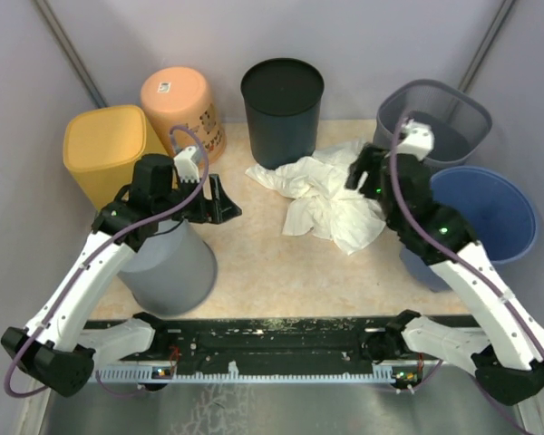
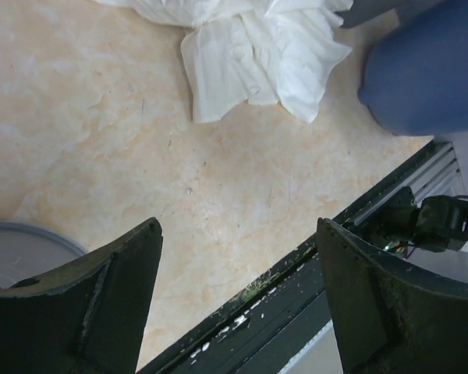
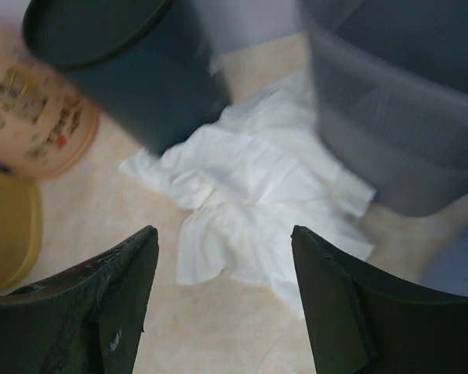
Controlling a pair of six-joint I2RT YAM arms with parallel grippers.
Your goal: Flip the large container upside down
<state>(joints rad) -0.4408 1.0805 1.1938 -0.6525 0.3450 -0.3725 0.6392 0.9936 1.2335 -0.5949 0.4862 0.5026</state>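
Grey bin [image 1: 177, 272] sits front-left on table [image 1: 272, 263], under L arm [image 1: 82, 272]. L gripper [image 1: 219, 201] by its top edge, jaws wide, empty. R gripper [image 3: 226, 238] over white cloth [image 1: 326, 199], jaws apart, nothing held.

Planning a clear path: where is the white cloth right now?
In the top view the white cloth lies crumpled on the table, slightly right of centre, between the black bin and the blue bin.

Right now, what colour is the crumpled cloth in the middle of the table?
White. The crumpled cloth shows best in the top external view.
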